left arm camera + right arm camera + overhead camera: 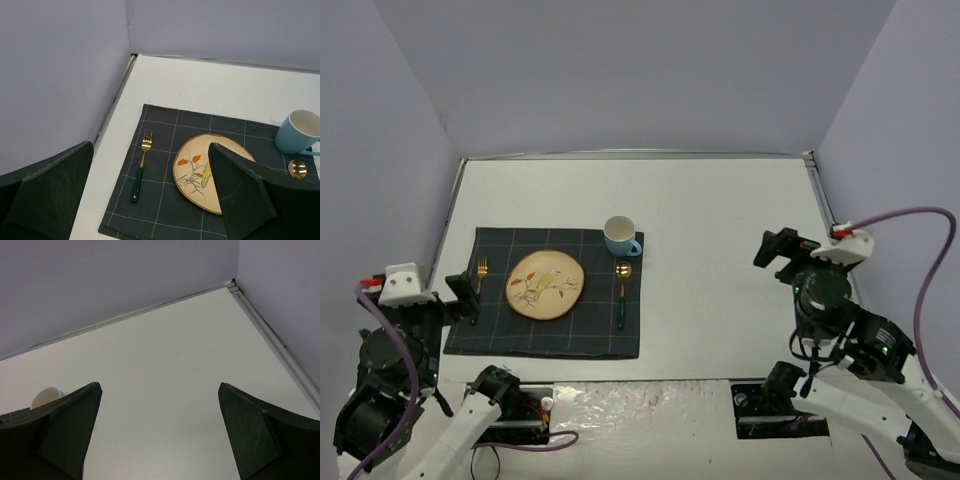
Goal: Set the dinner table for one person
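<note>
The white dinner table (pixel 720 215) carries a dark grey checked placemat (pixel 490 340) at centre left. On the mat lie a beige plate with a leaf drawing (pixel 546 284), a gold fork with a green handle (pixel 480 278) to its left and a gold spoon (pixel 622 285) to its right. A light blue cup (pixel 620 236) stands at the mat's far right corner. My left gripper (pixel 462 296) hovers open by the mat's left edge, near the fork (pixel 140 165), holding nothing. My right gripper (pixel 778 250) stands open and empty over bare table at the right.
Grey walls close the table on three sides, and thin metal strips (pixel 448 215) run along its edges. In the right wrist view only the cup's rim (pixel 47 397) shows at the far left, with the table's back right corner (pixel 231 285) ahead.
</note>
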Robot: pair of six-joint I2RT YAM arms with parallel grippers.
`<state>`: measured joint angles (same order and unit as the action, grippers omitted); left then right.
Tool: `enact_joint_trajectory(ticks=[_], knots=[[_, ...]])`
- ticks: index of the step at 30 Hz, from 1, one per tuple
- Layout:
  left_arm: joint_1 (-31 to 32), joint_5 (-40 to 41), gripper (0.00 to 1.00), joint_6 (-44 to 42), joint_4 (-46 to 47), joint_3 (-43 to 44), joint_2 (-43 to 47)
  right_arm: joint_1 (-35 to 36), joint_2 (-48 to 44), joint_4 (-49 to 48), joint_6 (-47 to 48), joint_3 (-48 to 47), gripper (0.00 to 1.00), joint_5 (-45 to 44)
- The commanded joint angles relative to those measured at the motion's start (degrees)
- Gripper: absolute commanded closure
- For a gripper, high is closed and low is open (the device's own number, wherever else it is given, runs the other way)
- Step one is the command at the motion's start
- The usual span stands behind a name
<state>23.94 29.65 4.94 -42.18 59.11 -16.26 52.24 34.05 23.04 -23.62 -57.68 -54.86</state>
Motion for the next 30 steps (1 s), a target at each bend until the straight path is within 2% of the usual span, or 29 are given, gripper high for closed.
enact_joint_trajectory(ticks=[1,10,13,21,30], knots=[[0.1,0.0,0.03,-3.1,1.5,-1.9,5.8,0.2,-8.3,-2.1,6.2,2.7,0.00,-8.2],[0.2,4.0,0.03,-1.4,3.3,-7.8,14.1,0.3,-16.5,-4.4,7.8,7.7,0.00,-10.8],[0.2,4.5,0.03,-1.0,3.6,-9.1,15.7,0.4,-17.4,-5.5,8.5,8.7,0.00,-9.2],[0.3,5.5,0.03,0.3,4.0,-11.8,15.8,0.4,-15.9,-6.7,10.8,9.5,0.00,-6.9],[0.3,4.6,0.03,-0.2,4.8,-13.1,15.8,0.4,-18.8,-6.9,10.8,10.0,0.00,-6.9]])
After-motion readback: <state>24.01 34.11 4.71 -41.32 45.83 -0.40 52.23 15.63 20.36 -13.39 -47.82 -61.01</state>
